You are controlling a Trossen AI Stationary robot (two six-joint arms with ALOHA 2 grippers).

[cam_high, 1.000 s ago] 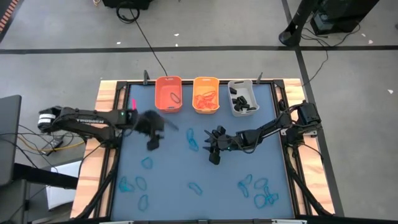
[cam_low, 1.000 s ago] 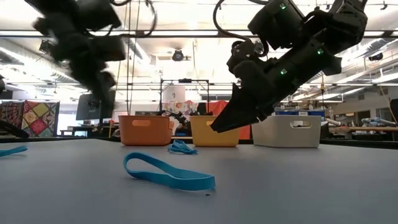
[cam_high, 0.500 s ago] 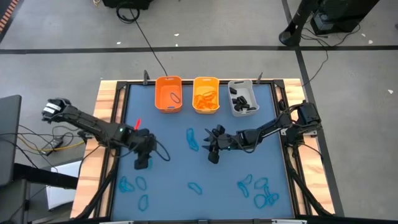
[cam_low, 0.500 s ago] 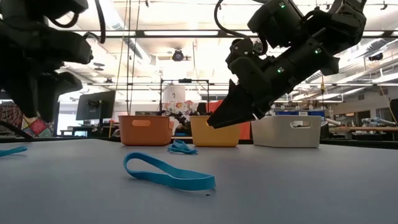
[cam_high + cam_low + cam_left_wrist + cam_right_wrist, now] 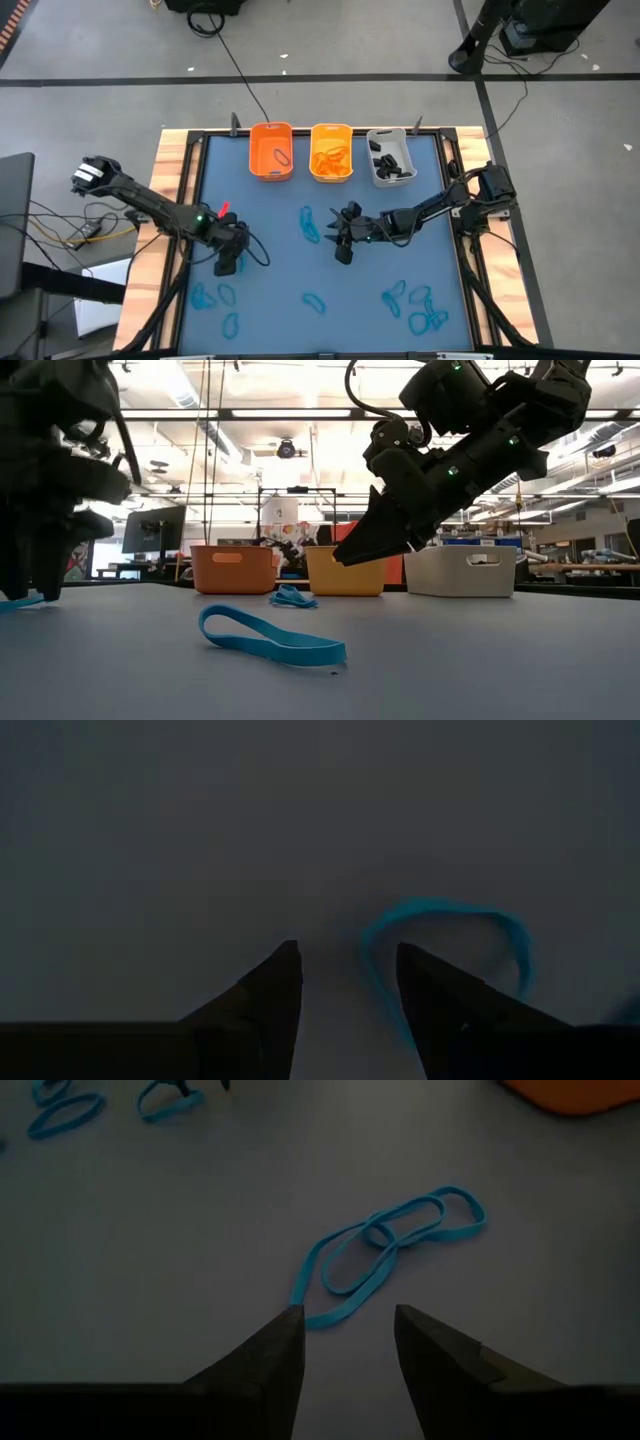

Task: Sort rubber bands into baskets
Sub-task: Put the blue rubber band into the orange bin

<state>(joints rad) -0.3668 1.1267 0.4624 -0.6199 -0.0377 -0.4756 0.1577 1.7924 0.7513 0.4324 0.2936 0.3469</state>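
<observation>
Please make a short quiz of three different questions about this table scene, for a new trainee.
1. True or false: the grey-white basket holds black bands.
2. The left claw is low over a band of which colour? A) orange B) blue C) black
3. Fill in: the right claw hovers, jaws open, beside a tangle of blue bands near the table's ____.

Key: 1 true; 2 B; 3 middle.

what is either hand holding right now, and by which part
Nothing is held. The left hand is open over a blue band on the table; the right hand is open above a blue cluster.
</observation>
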